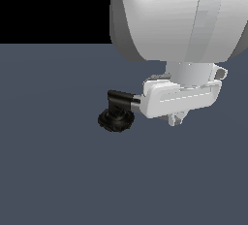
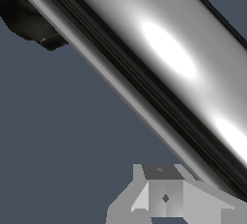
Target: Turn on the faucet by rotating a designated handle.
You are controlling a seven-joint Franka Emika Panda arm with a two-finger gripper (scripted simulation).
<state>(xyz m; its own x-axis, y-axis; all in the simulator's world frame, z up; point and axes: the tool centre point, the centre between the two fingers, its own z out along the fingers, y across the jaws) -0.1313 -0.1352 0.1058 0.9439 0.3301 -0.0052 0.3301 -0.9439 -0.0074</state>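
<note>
— What does your gripper (image 1: 177, 118) have just now?

— I cannot tell how far apart my fingers stand. In the wrist view one grey finger (image 2: 164, 196) shows, and the handle (image 2: 159, 68) runs slantwise right beside it, filling much of that picture; whether I touch it, I cannot say. In the exterior view my white hand body covers most of the handle, so no gap between the fingers is visible there either.

— And where is the handle, measured from the faucet's base?

— The base (image 1: 116, 120) sits on the dark floor (image 1: 58, 170). The black elbow neck (image 1: 118, 98) rises just above it, and the handle (image 1: 136, 100) leaves the neck toward the exterior view's right, roughly level, disappearing behind my hand. My hand hangs beside the base on that same side and a little higher.

— How many things do you count?

— One faucet (image 1: 117, 110), with one base, one neck and one handle. One gripper, mine. Beyond that, only my large white arm link (image 1: 179, 15) above the faucet.
</note>
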